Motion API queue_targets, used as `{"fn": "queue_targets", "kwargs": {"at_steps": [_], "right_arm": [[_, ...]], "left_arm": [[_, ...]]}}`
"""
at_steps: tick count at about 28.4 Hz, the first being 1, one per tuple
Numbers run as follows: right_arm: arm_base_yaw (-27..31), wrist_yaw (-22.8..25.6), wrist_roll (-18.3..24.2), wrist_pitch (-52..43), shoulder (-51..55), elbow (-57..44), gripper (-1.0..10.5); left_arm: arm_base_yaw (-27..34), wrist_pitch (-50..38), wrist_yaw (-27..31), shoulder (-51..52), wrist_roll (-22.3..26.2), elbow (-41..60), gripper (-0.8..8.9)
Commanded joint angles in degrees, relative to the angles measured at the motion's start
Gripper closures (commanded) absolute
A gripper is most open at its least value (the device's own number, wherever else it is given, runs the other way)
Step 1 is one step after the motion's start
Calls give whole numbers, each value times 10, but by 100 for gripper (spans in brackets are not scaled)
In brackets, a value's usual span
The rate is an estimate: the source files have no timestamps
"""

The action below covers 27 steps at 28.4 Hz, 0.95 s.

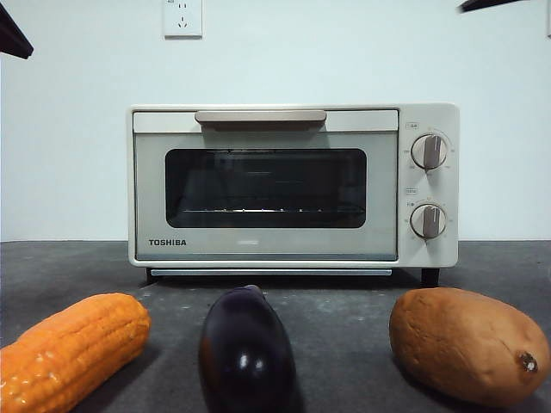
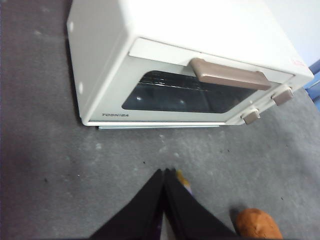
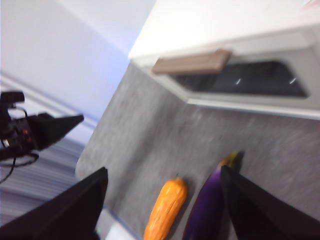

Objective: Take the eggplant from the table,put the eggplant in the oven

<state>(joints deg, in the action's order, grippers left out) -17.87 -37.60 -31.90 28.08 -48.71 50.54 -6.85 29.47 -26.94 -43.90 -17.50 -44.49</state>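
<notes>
The dark purple eggplant (image 1: 247, 353) lies on the grey table (image 1: 344, 301) in front of the cream TOSHIBA oven (image 1: 293, 185), whose door is closed. In the right wrist view the eggplant (image 3: 205, 210) lies far below, beside one jaw, with my right gripper (image 3: 164, 170) open high above the table. My left gripper (image 2: 164, 172) is shut and empty, hovering above the table before the oven (image 2: 185, 65); its jaws hide the eggplant there. In the front view both arms show only as black tips at the top corners.
An orange corn cob (image 1: 73, 348) lies left of the eggplant and a brown sweet potato (image 1: 465, 344) to its right. The oven's beige handle (image 1: 260, 117) runs along the door's top edge. A wall stands behind the oven.
</notes>
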Motion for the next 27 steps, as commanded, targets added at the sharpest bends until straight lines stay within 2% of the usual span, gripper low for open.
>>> {"fn": "queue_targets", "kwargs": {"at_steps": [1,6,11,15,21,27], "right_arm": [[-66,47,-20,0,-35,9,581],[-181,156,-30,3,-103,10,581],[-261,219,-47,10,-185,21,589],[-316,287,-50,51,-284,57,589],[-372,336,-50,59,-444,124,589],[-376,347,-53,53,-548,174,590]], "left_arm": [[-6,-3,-1,-3,6,-10,808],[-15,-3,-1,-3,6,-10,808],[-19,-3,-1,-3,8,-10,808],[-19,-3,-1,-3,10,-10,808],[-19,-3,-1,-3,19,-10,808],[-19,2,-8,-3,19,-10,808]]}}
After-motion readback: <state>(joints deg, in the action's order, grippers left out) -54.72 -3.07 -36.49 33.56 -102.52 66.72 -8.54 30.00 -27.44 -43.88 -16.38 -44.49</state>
